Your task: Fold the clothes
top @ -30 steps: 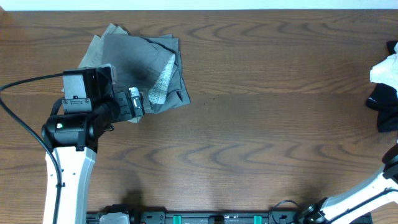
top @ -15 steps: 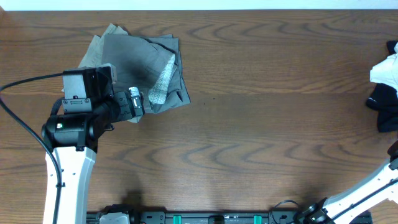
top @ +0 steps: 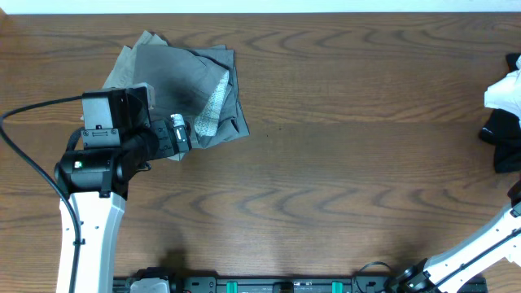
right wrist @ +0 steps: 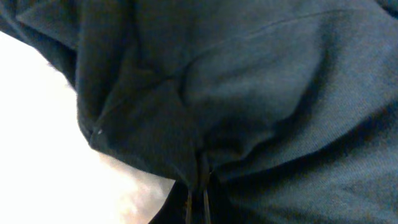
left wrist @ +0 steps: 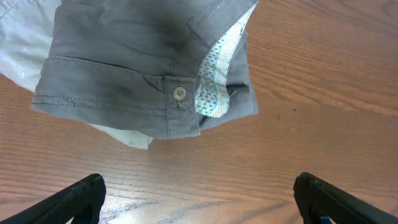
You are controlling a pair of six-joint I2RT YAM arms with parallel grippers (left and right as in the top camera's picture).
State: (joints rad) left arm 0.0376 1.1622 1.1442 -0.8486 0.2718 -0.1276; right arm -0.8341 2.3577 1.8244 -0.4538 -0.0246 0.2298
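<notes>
The grey clothes [top: 187, 81], with a buttoned waistband [left wrist: 179, 93], lie folded at the back left on top of a khaki piece [top: 130, 59]. My left gripper [top: 175, 134] hovers just in front of them, open, with only bare table between its fingers [left wrist: 81, 194]. At the right edge lies a black garment [top: 501, 134]. It fills the right wrist view [right wrist: 249, 74], where my right gripper [right wrist: 197, 190] is shut on a bunched fold of it. In the overhead view the right gripper itself is out of frame.
A white cloth [top: 503, 89] lies against the black garment at the right edge and shows as a bright patch [right wrist: 37, 124] in the right wrist view. The left arm's black cable [top: 24, 155] loops over the table's left side. A rail [top: 277, 285] runs along the front edge.
My right arm has shifted slightly at the lower right, and its jaws have closed on the black fabric. The left arm and grey clothes have not moved.
</notes>
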